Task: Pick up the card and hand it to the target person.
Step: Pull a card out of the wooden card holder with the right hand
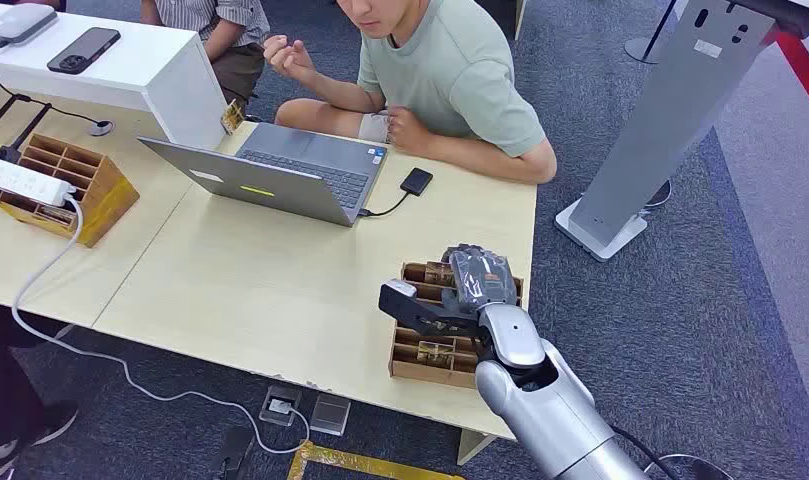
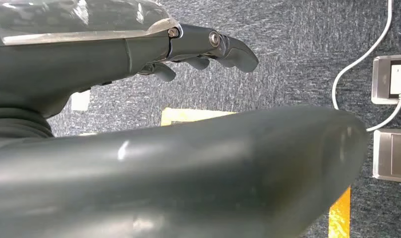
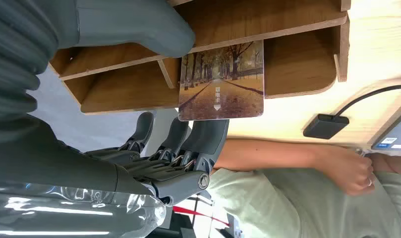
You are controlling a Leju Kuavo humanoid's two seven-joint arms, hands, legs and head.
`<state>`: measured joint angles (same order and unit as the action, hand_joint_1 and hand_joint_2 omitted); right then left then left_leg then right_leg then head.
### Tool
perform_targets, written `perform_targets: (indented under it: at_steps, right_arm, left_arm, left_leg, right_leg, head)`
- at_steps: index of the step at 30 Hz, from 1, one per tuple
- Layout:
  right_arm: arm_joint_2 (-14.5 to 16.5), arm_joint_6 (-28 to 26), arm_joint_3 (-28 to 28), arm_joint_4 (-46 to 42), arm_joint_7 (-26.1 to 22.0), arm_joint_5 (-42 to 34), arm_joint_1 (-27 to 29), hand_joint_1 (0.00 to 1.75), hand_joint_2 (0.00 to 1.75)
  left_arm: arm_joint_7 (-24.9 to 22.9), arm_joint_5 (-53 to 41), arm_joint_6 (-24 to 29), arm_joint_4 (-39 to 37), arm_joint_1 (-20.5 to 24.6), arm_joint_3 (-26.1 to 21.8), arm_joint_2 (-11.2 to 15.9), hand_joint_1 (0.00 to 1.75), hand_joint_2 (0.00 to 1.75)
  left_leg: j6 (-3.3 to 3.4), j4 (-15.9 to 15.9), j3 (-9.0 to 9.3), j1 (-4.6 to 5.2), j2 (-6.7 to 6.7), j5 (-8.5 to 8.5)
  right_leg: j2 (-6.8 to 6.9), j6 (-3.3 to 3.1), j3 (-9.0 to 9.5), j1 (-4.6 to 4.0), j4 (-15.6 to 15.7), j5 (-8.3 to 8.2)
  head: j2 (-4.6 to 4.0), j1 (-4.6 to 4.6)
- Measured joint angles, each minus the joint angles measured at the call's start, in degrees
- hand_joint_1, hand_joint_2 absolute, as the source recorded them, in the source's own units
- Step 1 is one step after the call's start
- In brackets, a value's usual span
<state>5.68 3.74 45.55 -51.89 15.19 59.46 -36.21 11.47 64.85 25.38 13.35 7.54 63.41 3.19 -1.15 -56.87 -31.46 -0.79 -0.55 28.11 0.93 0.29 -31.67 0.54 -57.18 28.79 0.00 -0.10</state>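
1. My left hand (image 2: pixel 208 49) hangs down by the floor, far from the table. Its fingers are a little bent and held apart, and there is nothing in them.
2. My right hand (image 1: pixel 477 285) is over the wooden box (image 1: pixel 412 355) at the near edge of the table (image 1: pixel 260 290). This box has little rooms made of thin wooden walls.
3. The card (image 3: pixel 221 82) stands up in one of those rooms, right in front of my right hand. It has a picture of a road with trees on it. About half of it sticks out past the wooden wall.
4. My thumb (image 3: pixel 134 25) is on one side of the card, very near its corner. My dark fingers (image 3: pixel 208 139) are on the other side, close to the card's free edge. I cannot tell if they touch it yet. The hand is not squeezing the card; the thumb and fingers are spread with the card between them.
5. I think the card is light, thin and flat. It looks smooth and shiny, so it may slip. It could bend a bit, but I don't think it breaks easily.
6. The best place to pinch is the part that sticks out, thumb on one flat face and fingers on the other. Then I would pull it straight out so it does not catch on the wood.
7. The person in the green shirt (image 1: pixel 460 75) sits across the table from my right hand, behind the laptop (image 1: pixel 280 175).
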Motion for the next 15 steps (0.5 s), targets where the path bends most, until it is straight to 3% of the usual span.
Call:
perform_targets:
  at_steps: [15]
  right_arm:
    - [0.0, 1.7, 0.0, -2.0, -1.8, -3.2, 0.2, 0.86, 1.75]
  left_arm:
    - [-0.2, -0.1, 1.4, 0.0, 0.0, 0.0, -0.6, 0.0, 0.0]
  left_leg:
    - [0.0, 0.0, 0.0, 0.0, 0.0, 0.0]
  right_leg:
    - [0.0, 0.0, -0.01, 0.0, 0.0, 0.0]
  head:
    - [0.0, 0.0]
